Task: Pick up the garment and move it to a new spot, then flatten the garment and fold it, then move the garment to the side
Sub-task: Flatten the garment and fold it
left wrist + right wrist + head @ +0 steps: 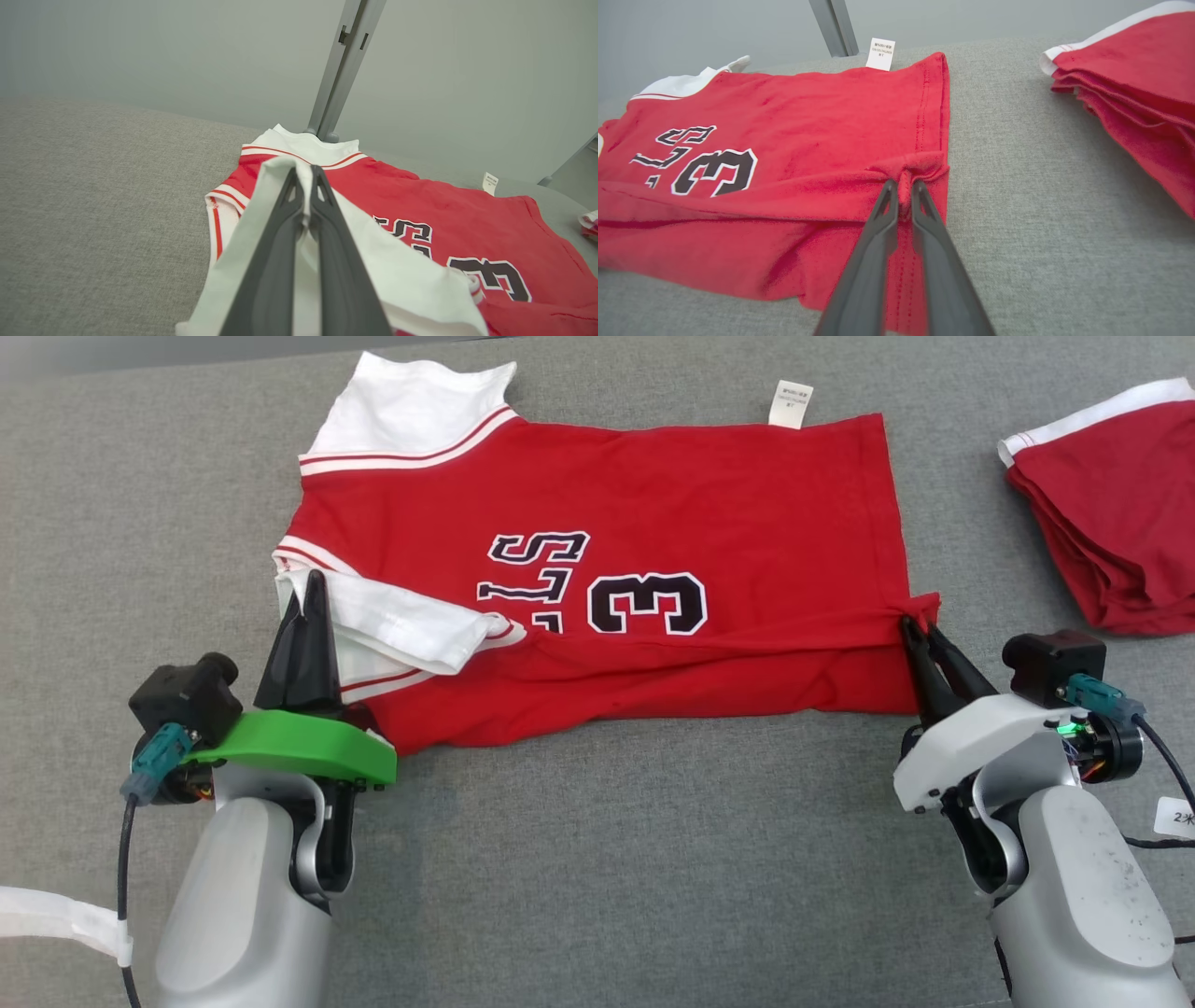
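garment: red jersey [653, 504] with white sleeves, lying sideways on the grey desk [607, 859]. Neck end is toward the robot's left, hem toward its right. Mostly flat, but there's a long crease running along the near side between the two claws

print: black number 3 [647, 604] with white outline, plus some letters next to it, all facing up

left claw: [313, 588] fingers pressed together on the white sleeve [411, 630] at the near-left corner. From the left wrist cam you can see the white cloth [402, 266] pinched between the tips [306, 173] and draping down both sides

right claw: [913, 630] clamped on the hem corner [924, 609] at the near-right. The right wrist cam shows the red fabric bunched into a little pucker right at the tips [903, 184]

care tag: small white tag [791, 404] sticking out past the far edge of the jersey, lying on the desk

folded red pile: [1111, 523] another stack of red cloth with white trim sits off to the right, well apart from the jersey

grey post: [343, 65] slanted metal post rising behind the far edge of the desk, near the collar end
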Available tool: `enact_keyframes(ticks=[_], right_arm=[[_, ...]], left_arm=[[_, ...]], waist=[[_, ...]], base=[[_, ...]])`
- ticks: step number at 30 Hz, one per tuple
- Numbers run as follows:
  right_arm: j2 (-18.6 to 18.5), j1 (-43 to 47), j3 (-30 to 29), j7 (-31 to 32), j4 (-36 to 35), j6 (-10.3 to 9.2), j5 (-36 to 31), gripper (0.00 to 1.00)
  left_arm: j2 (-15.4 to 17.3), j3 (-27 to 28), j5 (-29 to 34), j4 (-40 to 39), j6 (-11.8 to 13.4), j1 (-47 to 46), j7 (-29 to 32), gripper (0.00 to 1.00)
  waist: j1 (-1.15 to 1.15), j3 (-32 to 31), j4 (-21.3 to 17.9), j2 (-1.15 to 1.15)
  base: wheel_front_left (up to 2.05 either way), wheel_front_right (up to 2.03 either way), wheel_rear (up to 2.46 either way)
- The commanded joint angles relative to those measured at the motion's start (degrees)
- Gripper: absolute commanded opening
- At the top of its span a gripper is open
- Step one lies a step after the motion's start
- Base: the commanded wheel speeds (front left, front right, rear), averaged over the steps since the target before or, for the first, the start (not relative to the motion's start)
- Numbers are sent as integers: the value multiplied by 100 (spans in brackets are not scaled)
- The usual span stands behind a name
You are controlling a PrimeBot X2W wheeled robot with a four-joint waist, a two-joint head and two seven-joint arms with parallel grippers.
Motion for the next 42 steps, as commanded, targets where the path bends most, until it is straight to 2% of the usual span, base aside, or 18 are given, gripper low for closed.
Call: enact_keyframes(ticks=[1, 2, 11, 19, 26, 31, 42], right_arm=[[-22, -90, 27, -121, 45, -7, 47, 100], [-21, -127, 50, -213, 74, -7, 83, 100], [-21, 51, -67, -726, 40, -7, -175, 100], [-21, 707, -171, -795, -446, -7, -474, 100], [-21, 1250, -110, -589, -835, -7, -584, 100], [-20, 1405, -53, -458, -985, -7, -576, 100], [-20, 1256, 112, -284, -1117, -7, -602, 100]], left_arm=[[8, 54, 34, 53, -17, -136, -45, 70], [-1, 102, 56, 83, -20, -186, -46, 100], [-102, 290, 168, -310, -72, 46, -40, 100], [-63, 293, 38, -492, -92, 797, -36, 100], [132, 438, -356, -216, -29, 1461, 719, 100], [89, 503, -766, -235, 17, 1681, 1381, 100], [-13, 667, -1348, 47, 228, 1386, 1930, 100]], waist=[[0, 49, -47, 0], [0, 53, -52, 0], [0, -102, -25, 0], [0, -539, 5, 0], [0, -844, 38, 0], [0, -857, 31, 0], [0, -551, -155, 0]], base=[[0, 0, 0], [0, 0, 0], [0, 0, 0], [0, 0, 0], [0, 0, 0], [0, 0, 0], [0, 0, 0]])
